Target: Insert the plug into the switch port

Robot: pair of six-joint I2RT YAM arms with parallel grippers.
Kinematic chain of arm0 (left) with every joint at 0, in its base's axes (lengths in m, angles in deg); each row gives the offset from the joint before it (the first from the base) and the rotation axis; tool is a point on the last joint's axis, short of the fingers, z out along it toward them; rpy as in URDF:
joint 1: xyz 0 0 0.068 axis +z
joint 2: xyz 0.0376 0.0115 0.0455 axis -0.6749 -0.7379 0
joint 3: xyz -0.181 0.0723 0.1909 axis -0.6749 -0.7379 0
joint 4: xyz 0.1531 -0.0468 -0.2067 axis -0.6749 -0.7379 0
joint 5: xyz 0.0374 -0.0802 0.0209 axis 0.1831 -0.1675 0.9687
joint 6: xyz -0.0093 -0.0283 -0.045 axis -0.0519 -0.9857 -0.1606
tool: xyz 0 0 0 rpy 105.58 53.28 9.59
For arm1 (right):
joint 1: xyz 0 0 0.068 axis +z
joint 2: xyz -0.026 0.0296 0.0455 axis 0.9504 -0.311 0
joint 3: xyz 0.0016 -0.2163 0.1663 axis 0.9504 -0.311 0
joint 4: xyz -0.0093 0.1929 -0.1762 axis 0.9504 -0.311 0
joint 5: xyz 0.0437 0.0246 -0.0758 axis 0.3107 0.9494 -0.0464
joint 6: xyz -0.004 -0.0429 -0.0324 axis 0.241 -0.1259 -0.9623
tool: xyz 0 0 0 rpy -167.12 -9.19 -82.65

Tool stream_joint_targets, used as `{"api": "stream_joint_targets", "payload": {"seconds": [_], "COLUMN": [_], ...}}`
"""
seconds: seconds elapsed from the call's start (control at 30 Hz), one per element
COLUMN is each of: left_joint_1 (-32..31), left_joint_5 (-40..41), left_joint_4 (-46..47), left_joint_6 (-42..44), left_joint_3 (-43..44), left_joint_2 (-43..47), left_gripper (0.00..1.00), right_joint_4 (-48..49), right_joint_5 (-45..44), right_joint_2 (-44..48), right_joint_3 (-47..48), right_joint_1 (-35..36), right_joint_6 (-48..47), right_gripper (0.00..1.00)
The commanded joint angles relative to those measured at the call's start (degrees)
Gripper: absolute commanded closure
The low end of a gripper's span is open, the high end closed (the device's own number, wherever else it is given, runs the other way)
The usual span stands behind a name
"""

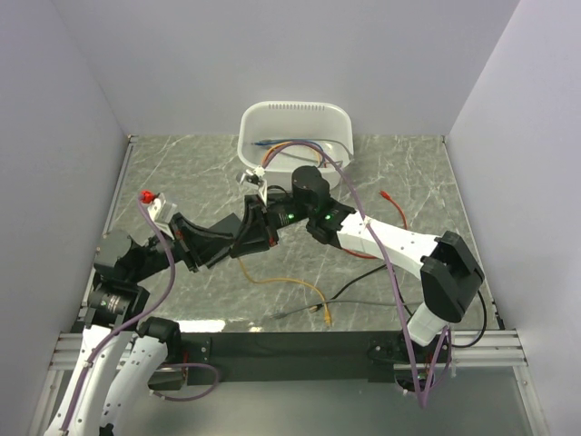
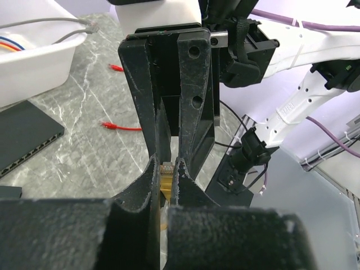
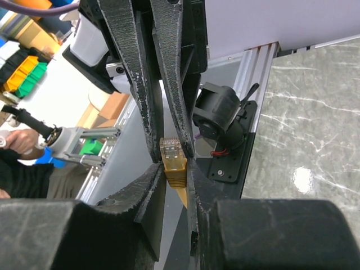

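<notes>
The plug [image 3: 171,160] is yellow with a clear head. It sits held off the surface [image 1: 408,173] at the point where the two claws meet tip to tip. The right claw [image 3: 175,171] is closed on its yellow boot. In the right wrist view the fingers of the left claw [image 2: 167,167] come from above and press on the clear head. Both claws are therefore closed on the one plug, though which one bears it cannot be told.

The left wrist view shows only a sliver of the plug, as its own fingers [image 2: 143,185] cover the rest. From the top camera the plug is hidden entirely inside the overlapping black fingers near the middle of the surface.

Its yellow cable [image 1: 289,283] comes out below the claws and loops across the surface toward the near edge. A second yellow end lies there, too small to read. A black cable [image 1: 363,289] runs near it.

A black ribbed slab [image 2: 25,135] lies flat just beside the white bin [image 1: 250,123]. The frame edge cuts it off, and a row of ports can be made out along its edge. In the top view the arms cover that spot.

The bin stands at the far side with several coloured cables inside, tangled and hard to separate. Red cables [image 2: 121,127] lie on the surface beyond the claws, partly under the right arm.
</notes>
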Motion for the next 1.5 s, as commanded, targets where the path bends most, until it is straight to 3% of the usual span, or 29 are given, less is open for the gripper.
{"api": "stream_joint_targets", "payload": {"seconds": [0.0, 0.03, 0.07, 0.13, 0.17, 0.23, 0.37, 0.4, 0.47, 0.63, 1.0, 1.47], "left_joint_1": [-0.06, -0.06, -0.06, -0.06, -0.06, -0.06, -0.14, -0.14, -0.14, -0.14, -0.14, -0.14], "left_joint_5": [0.84, 1.8, 3.98, 7.24, 10.82, 14.71, 29.55, 34.89, 36.87, 39.07, 39.34, 38.72], "left_joint_4": [0.03, -1.02, -1.73, -3.22, -4.97, -7.09, -12.0, -14.45, -15.53, -15.09, -17.11, -17.38], "left_joint_6": [1.11, 1.28, 1.46, 1.46, 1.55, 0.33, -6.52, -8.02, -11.54, -16.64, -18.49, -18.49], "left_joint_3": [0.84, 1.1, 1.19, 1.8, 2.16, 3.29, 5.23, 6.02, 7.69, 8.31, 7.43, 7.26], "left_joint_2": [-0.33, -0.42, -0.51, -1.29, -1.73, -3.14, -4.81, -6.12, -7.01, -7.01, -4.46, -3.85], "left_gripper": [0.99, 0.99, 0.99, 1.0, 1.0, 0.99, 1.0, 0.99, 0.99, 1.0, 0.99, 1.0], "right_joint_4": [4.33, 0.15, -2.94, -15.89, -19.02, -23.34, -31.17, -32.32, -33.82, -34.79, -34.96, -35.31], "right_joint_5": [-2.36, -3.67, -6.99, -14.89, -21.98, -27.04, -45.39, -52.22, -58.06, -64.58, -66.88, -63.81], "right_joint_2": [0.59, 1.03, 1.56, 4.54, 5.68, 9.55, 15.44, 16.93, 17.56, 13.26, 2.89, -2.21], "right_joint_3": [4.52, 5.05, 5.49, 6.72, 6.73, 4.89, 2.77, 2.25, 1.72, 3.3, 13.05, 19.46], "right_joint_1": [-0.27, -0.62, -1.15, -1.07, -0.98, -1.15, 1.04, 3.13, 5.51, 9.65, 12.99, 13.52], "right_joint_6": [2.38, 1.33, -2.6, -8.32, -12.61, -14.66, -17.74, -18.19, -18.72, -16.79, -15.91, -16.25], "right_gripper": [0.91, 0.78, 0.59, 0.51, 0.46, 0.4, 0.31, 0.31, 0.31, 0.31, 0.37, 0.44]}}
